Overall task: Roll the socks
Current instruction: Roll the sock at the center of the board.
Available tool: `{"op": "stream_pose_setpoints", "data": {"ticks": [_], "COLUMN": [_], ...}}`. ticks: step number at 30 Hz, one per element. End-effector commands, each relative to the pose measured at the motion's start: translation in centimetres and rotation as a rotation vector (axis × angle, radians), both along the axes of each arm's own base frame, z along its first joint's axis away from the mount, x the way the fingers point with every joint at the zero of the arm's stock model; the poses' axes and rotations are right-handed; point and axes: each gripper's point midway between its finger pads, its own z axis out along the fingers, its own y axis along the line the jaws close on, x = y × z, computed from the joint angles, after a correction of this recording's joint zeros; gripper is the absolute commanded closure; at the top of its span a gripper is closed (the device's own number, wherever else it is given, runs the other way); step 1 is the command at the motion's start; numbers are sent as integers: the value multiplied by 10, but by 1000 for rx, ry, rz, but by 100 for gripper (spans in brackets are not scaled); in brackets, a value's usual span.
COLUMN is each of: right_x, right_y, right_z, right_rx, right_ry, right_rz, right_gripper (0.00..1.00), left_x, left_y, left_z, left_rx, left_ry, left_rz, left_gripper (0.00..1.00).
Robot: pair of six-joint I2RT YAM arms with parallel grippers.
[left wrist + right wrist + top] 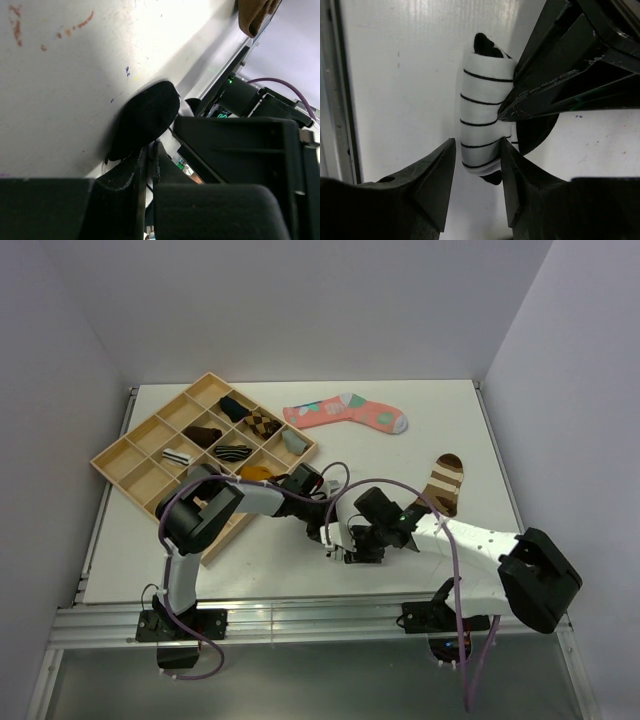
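The white sock with thin black stripes (482, 100) lies rolled into a tube on the table, black ends showing at top and bottom. My left gripper (150, 150) is shut on its edge, beside a black end of the sock (147, 117); its fingers (545, 90) reach in from the right in the right wrist view. My right gripper (477, 150) is open, its jaws on either side of the roll's near end. In the top view both grippers (335, 538) (360, 545) meet at the table's front middle and hide the sock. The brown sock with tan bands (446, 481) lies flat to the right.
A wooden compartment tray (135, 455) holding several rolled socks sits at the back left. A coral-pink sock with teal patches (345, 412) lies at the back middle. The table's front edge (300, 602) is close in front of the grippers.
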Motion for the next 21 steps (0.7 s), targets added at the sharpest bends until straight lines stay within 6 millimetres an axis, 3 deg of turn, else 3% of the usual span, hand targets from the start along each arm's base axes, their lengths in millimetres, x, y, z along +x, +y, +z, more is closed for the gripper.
{"op": "stream_pose_setpoints", "data": {"ticks": [1,2,4,5,8,9,11,16,21], "right_x": [5,5,8,8,4,3,3,0,1], "right_y": [5,7,5,8,6,2,4,-4,-8], "right_z": [-7,-6,-10,-9,-13,-16,-15,-21,-21], "right_rx": [-12,-12,-29,-27,-49,-60,-58,-100,-123], "right_ry": [12,21,26,38,96,115,136,248,363], "right_rz": [-36,-42,-62,-70,-82,-95,-101,-131,-150], "right_gripper": [53,60,65,72,80,80,80,81,81], "left_x": [-1,-3,0,6,14,25,26,51,54], "left_y": [10,10,8,7,11,11,14,25,49], "left_z": [-26,-24,-20,-16,-5,-2,12,42,53], "left_rx": [84,74,50,45,36,32,-11,-63,-60], "left_ry": [12,12,-7,-52,-140,-200,-258,-462,-621], "left_rz": [26,27,40,58,99,139,171,317,373], "left_gripper": [99,97,93,84,69,66,60,57,59]}}
